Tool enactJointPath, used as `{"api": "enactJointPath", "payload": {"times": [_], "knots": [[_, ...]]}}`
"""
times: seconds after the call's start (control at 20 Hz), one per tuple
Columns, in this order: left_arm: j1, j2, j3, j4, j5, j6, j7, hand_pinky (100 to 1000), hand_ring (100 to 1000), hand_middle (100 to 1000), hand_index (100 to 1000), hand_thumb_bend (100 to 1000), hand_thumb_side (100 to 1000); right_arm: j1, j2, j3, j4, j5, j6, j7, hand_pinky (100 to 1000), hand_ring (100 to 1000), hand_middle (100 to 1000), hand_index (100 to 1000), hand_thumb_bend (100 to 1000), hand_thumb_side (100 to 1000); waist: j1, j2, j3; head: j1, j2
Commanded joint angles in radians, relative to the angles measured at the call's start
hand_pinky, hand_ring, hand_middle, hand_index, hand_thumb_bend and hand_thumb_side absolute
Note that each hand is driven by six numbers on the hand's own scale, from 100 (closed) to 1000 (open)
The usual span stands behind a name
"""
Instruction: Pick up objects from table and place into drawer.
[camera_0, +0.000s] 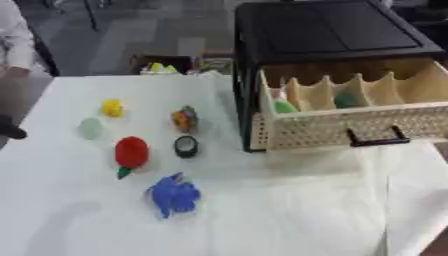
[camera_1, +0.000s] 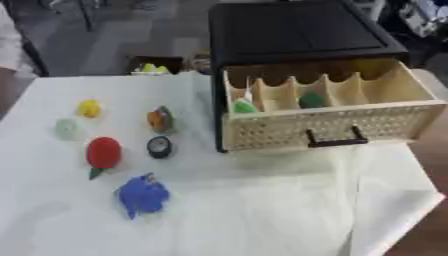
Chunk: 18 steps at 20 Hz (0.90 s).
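drawer (camera_0: 350, 127) pulled open, two green things in its compartments | worktop (camera_0: 289, 210): yellow, pale green, multicoloured, red (camera_0: 131, 152), black, blue (camera_0: 174, 195) things left of drawer | hands, fingers: only a dark fingertip in view, at the left edge

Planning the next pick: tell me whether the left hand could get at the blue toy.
Probably yes: the blue toy lies apart from the red toy, with bare table on its left. Only the tip of a dark hand is in view, at the left edge.
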Motion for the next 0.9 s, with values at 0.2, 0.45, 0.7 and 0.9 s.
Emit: {"api": "enactJointPath", "payload": {"times": [0.2,0.45,0.7,0.9], "knots": [[-0.012,0.029,-0.001,-0.018,0.012,-0.010,0.000,533,621,648,836,100,865,-0.048,0.052,0.004,-0.008,-0.006,-0.044,-0.163,100,248,168,692,453,738,0.006,-0.020,0.003,0.007,0.015],[-0.018,0.049,-0.008,-0.018,0.028,-0.031,0.003,533,623,652,838,100,843,-0.082,0.143,-0.001,-0.008,0.037,-0.098,-0.204,100,426,366,716,312,691,0.017,-0.028,0.005,0.014,0.037],[-0.026,0.091,-0.016,-0.018,0.039,-0.071,0.006,532,623,661,842,100,808,-0.091,0.202,-0.004,-0.008,0.068,-0.146,-0.218,158,511,444,744,263,703,0.024,-0.030,0.004,0.017,0.057],[-0.039,0.142,-0.024,-0.018,0.038,-0.114,0.012,528,624,673,854,100,772,-0.081,0.238,-0.010,-0.008,0.092,-0.177,-0.224,232,554,480,774,319,693,0.025,-0.026,0.001,0.013,0.074]]}}
